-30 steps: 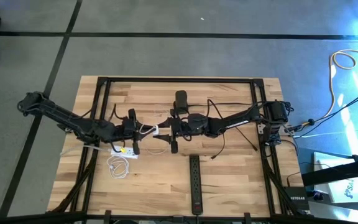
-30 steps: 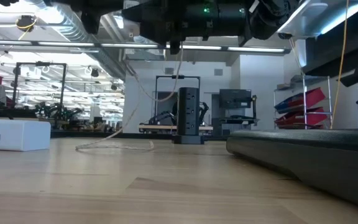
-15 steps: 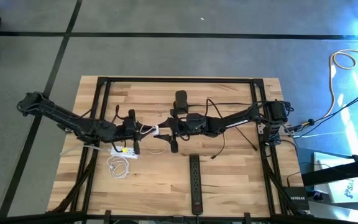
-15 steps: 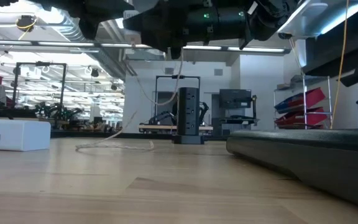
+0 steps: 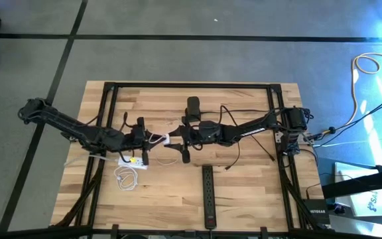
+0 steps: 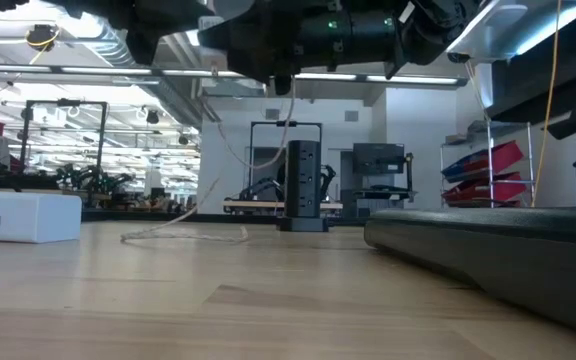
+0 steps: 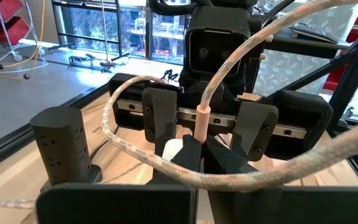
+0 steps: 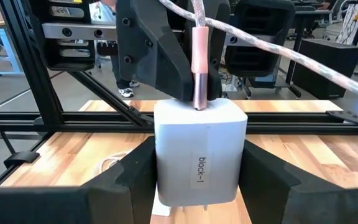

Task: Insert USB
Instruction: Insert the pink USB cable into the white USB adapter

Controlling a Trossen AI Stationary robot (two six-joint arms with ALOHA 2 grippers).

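A white charger block (image 8: 199, 158) labelled "block-1" is held above the table between both arms; a pink-sleeved USB plug (image 8: 199, 59) stands upright, seated in its top face; the braided pale cable (image 7: 166, 155) loops away from the plug.

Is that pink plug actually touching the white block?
Touching. The right wrist view shows the pink plug standing upright with its end sunk into the white block, with no gap, the block between the right gripper's fingers.

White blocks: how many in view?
2. One block sits in the right tool mid-table, with the left tool pinching the cable at its top. The other block lies on the table by the left arm. None seems hidden.
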